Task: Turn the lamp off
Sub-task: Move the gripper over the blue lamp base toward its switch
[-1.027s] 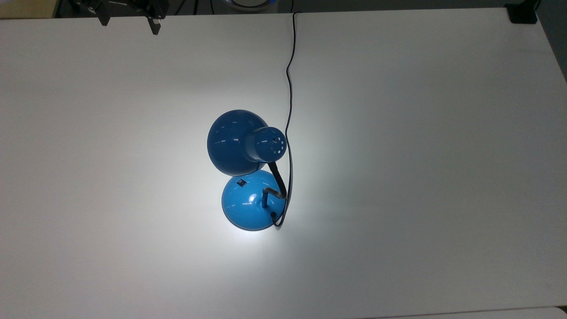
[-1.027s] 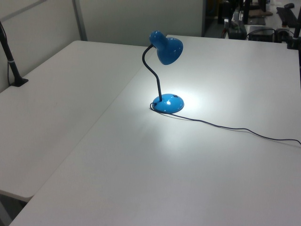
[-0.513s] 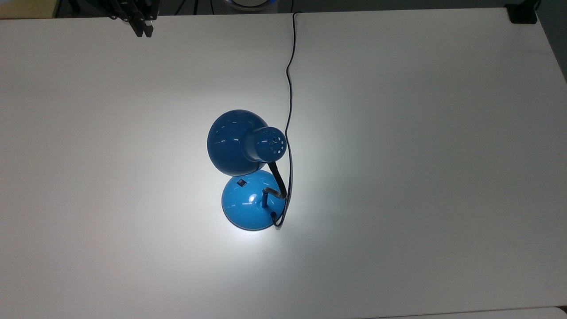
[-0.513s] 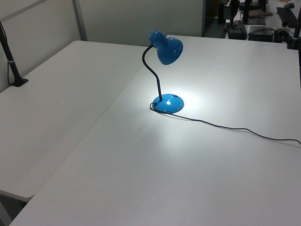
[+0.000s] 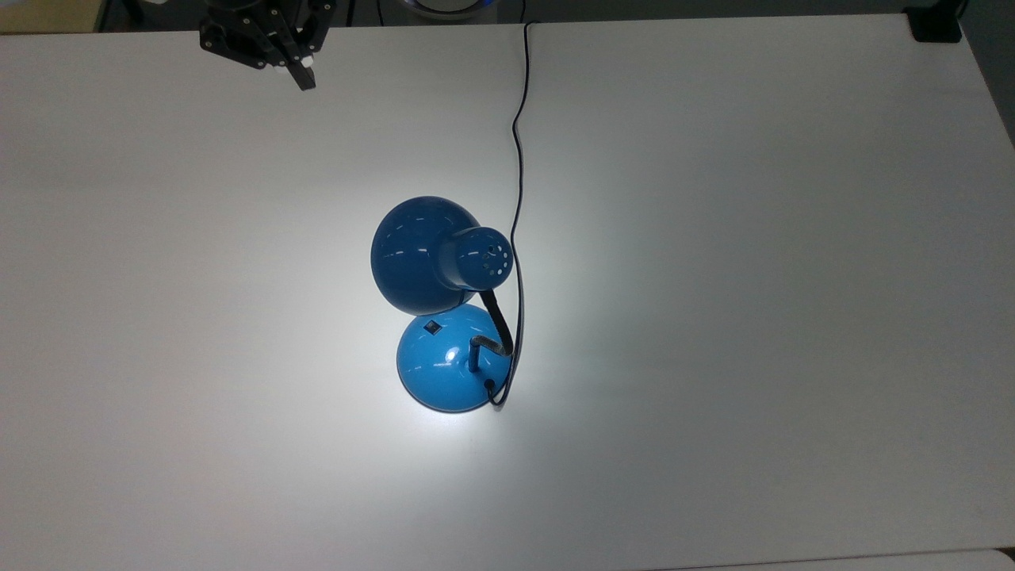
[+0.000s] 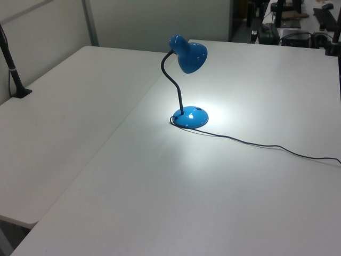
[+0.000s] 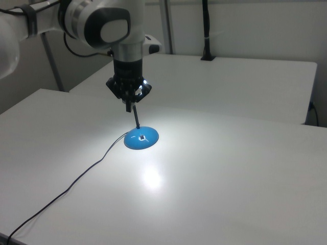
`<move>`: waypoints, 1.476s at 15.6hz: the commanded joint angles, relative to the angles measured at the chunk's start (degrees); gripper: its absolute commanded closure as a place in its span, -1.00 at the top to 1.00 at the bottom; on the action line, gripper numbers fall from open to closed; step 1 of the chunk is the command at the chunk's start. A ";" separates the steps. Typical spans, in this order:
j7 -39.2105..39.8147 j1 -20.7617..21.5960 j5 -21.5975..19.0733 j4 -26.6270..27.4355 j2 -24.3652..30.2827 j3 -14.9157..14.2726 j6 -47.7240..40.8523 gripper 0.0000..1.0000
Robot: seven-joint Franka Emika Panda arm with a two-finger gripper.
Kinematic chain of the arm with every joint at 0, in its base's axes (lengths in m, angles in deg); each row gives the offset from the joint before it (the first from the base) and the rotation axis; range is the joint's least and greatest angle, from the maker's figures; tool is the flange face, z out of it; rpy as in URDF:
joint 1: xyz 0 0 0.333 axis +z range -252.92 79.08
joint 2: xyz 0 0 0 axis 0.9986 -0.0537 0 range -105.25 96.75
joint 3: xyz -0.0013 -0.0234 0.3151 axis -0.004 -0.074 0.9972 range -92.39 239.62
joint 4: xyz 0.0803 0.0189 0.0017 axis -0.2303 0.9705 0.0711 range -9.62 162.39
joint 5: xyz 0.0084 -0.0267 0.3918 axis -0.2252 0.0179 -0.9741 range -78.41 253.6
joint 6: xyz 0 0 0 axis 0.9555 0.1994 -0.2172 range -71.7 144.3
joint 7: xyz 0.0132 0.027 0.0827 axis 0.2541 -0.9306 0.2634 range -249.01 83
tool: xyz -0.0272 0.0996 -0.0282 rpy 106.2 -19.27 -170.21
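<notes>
One arm (image 7: 76, 20) hangs its gripper (image 7: 130, 104) well away from the lit lamp (image 7: 141, 138).

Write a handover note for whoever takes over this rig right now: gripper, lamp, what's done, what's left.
Gripper: at the top view's upper left, above the white table, far from the lamp, holding nothing; jaws shut.
Glossy blue dome-shaded desk lamp: mid-table, lit, bright pool around its round base.
Small black switch: on the base, untouched.
Done: nothing.
Left: reach the switch, press it.
</notes>
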 commanded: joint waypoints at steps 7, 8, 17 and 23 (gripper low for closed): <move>17.51 3.40 -5.20 17.16 0.28 -0.12 26.75 -1.00; 17.60 3.94 -5.20 18.04 -0.50 -0.12 29.66 -1.00; 19.36 7.19 -9.77 17.87 -9.47 -0.12 41.64 -1.00; 18.30 7.46 -10.03 17.44 -14.47 2.69 50.16 -1.00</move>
